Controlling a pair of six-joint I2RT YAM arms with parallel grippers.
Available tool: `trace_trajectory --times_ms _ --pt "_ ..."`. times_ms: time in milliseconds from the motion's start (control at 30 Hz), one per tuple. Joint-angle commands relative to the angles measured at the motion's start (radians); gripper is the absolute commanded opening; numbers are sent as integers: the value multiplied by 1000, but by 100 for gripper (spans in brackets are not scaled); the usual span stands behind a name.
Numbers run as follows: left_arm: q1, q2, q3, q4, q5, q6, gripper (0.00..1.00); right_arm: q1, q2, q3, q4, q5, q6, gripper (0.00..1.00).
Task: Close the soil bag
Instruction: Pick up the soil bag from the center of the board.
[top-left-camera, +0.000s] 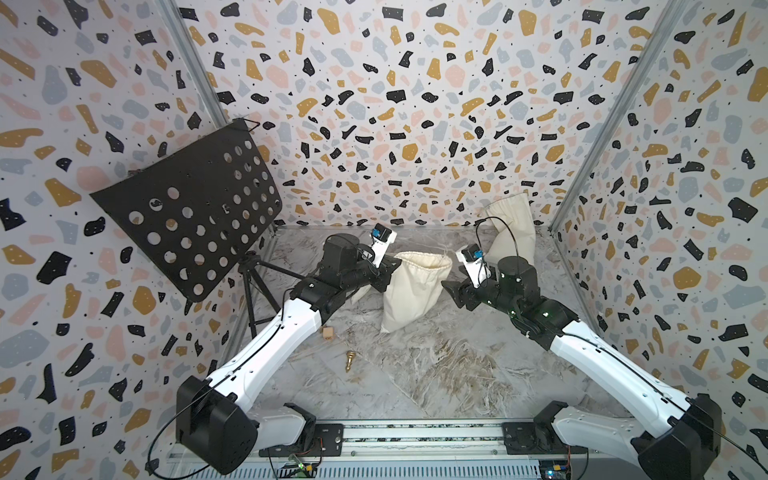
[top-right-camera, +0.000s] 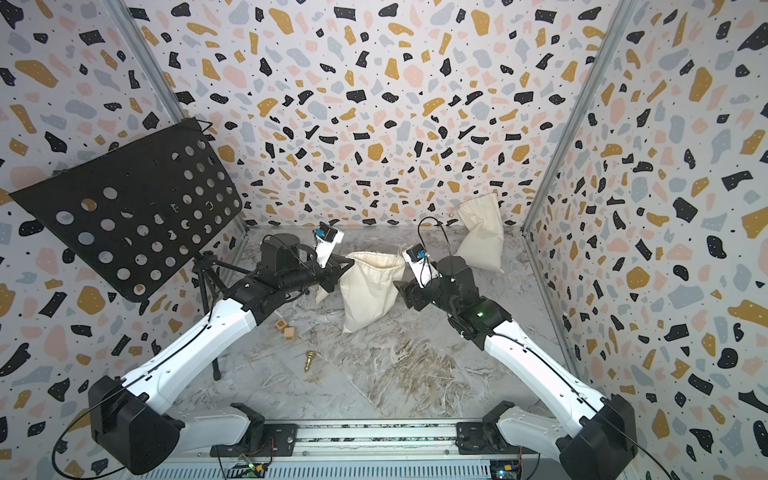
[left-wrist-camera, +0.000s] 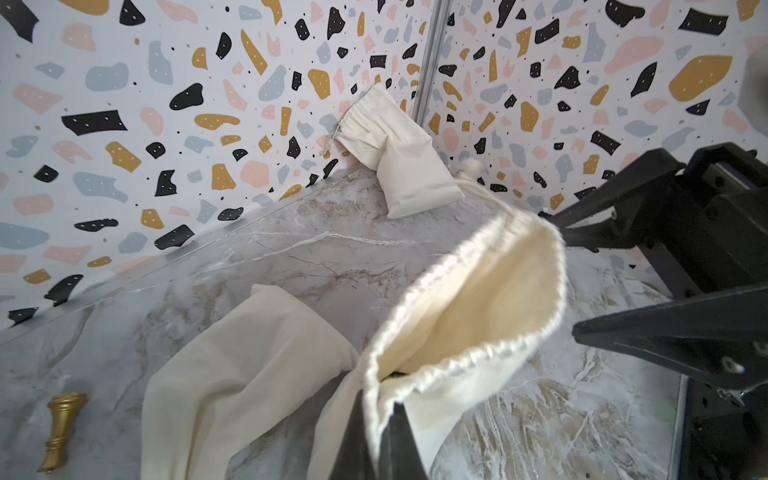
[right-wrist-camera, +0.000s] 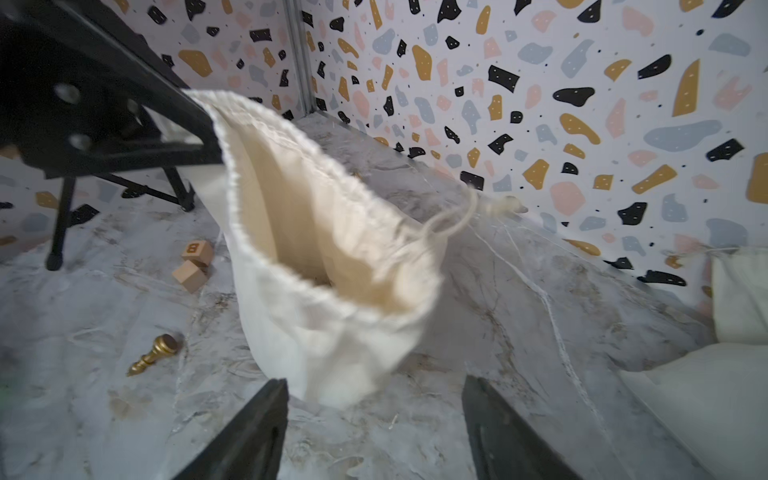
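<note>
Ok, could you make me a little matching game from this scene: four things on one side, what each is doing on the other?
Things:
1. left tool
2. right tool
3. gold chess piece
4. closed cloth bag

States:
a. lying on its side
b. clamped on the rim of the open soil bag
c. leaning on the back wall
d. jaws apart

Pairs: 1-b, 2-d, 3-a, 4-c

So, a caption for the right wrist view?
Right hand open before the gaping soil bag; left hand pinches its rim.
</note>
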Motion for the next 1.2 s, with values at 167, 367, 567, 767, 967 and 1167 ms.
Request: trace_trajectory --times_ms 167,367,567,767,967,1167 --pt "23 -17 97 -27 38 150 0 -8 36 40 -28 -33 -187 76" --pt "22 -15 61 -21 41 173 0 -7 18 25 -34 -187 -202 71" --pt "23 -39 3 -35 52 233 0 -5 -22 48 -153 -85 -272 70" --pt "24 -139 -78 -12 41 310 0 -5 -46 56 -187 115 -345 66" --pt "28 -168 -75 -14 49 322 0 -5 18 66 -80 -29 -337 62" --pt "30 -171 -83 2 67 321 0 -6 72 60 43 -32 -399 62"
